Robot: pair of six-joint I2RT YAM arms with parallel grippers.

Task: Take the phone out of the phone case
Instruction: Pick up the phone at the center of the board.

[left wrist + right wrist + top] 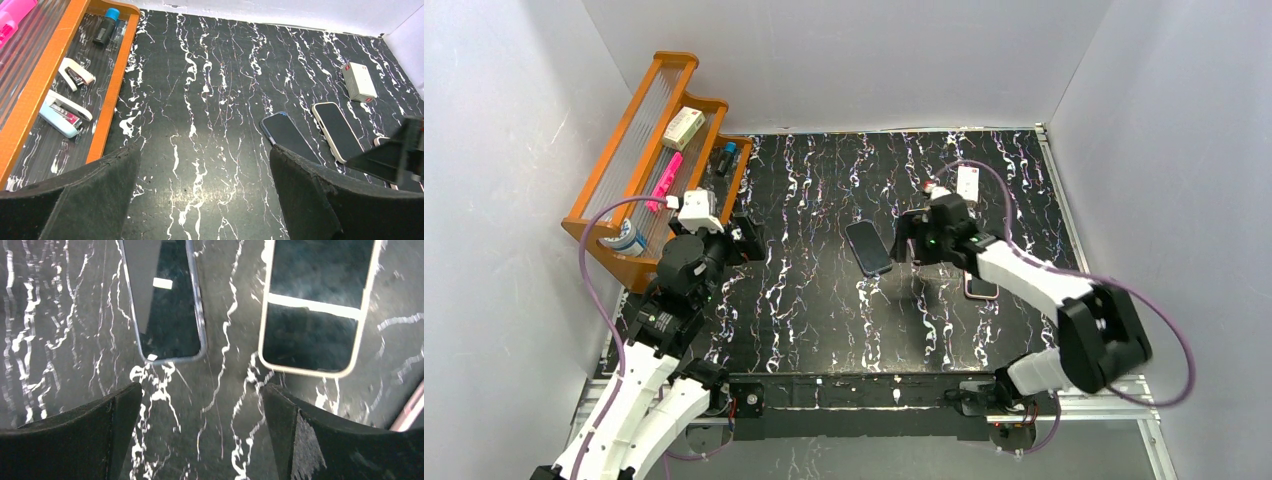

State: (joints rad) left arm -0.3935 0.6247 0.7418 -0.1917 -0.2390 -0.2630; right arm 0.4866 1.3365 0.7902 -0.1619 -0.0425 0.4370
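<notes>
Blue-case phone: flat on mat, screen up, dark. Sits about mid-mat, short ends pointing toward and away from arm bases, slightly slanted in top view. Nothing gripping it. Used as ref below.
Cream-case phone: just right of blue-case phone, side by side, strip of mat between, not touching. Screen up. Mostly hidden under R arm in top view.
Pink-edged phone: further right of blue-case phone and nearer the bases, past the cream one. Partly under R arm, only one edge showing in R wrist view.
Right gripper: over the mat gap at the near ends of blue-case phone and cream one. Fingers spread wide, nothing between them but mat, holding nothing. Contact w/ mat: none.
Left gripper: well left of blue-case phone, by the rack's near end. Fingers spread wide too, empty, only bare mat between.
White box: right of blue-case phone and farther back, near rear wall.
Orange rack: far left of blue-case phone, along left wall.
Rack contents: two staplers, blue-capped marker, pink item, small carton up top.
Mat: black w/ white streaks, under all phones.
</notes>
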